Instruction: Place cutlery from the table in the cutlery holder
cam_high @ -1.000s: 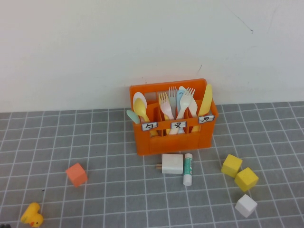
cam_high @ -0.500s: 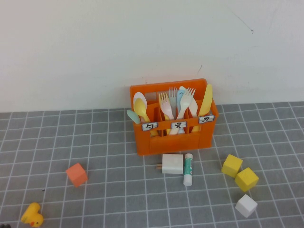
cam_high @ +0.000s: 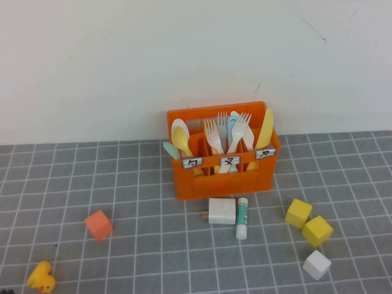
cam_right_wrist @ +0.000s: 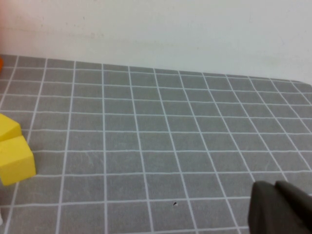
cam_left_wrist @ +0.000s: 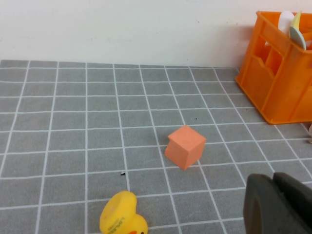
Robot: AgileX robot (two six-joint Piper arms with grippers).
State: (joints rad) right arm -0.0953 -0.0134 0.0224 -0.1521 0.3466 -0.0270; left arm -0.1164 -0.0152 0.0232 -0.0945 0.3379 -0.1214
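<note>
The orange cutlery holder (cam_high: pixel 223 177) stands on the grey gridded table (cam_high: pixel 122 184) against the white wall. The pale-yellow spoon (cam_high: pixel 181 141) stands upright in its left compartment beside a white and a teal spoon. Forks fill the middle compartment and a yellow knife (cam_high: pixel 264 131) the right one. The holder's end also shows in the left wrist view (cam_left_wrist: pixel 278 78). My left gripper (cam_left_wrist: pixel 274 180) is shut and empty, high over the table near the front left, far from the holder. My right gripper (cam_right_wrist: pixel 275 186) is shut and empty over bare table at the right. Neither gripper shows in the high view.
In front of the holder lie a white charger block (cam_high: pixel 222 211) and a glue stick (cam_high: pixel 242 218). An orange cube (cam_high: pixel 98 225) and a yellow duck (cam_high: pixel 41 277) sit at the front left. Two yellow cubes (cam_high: pixel 309 222) and a white cube (cam_high: pixel 317 265) sit at the front right.
</note>
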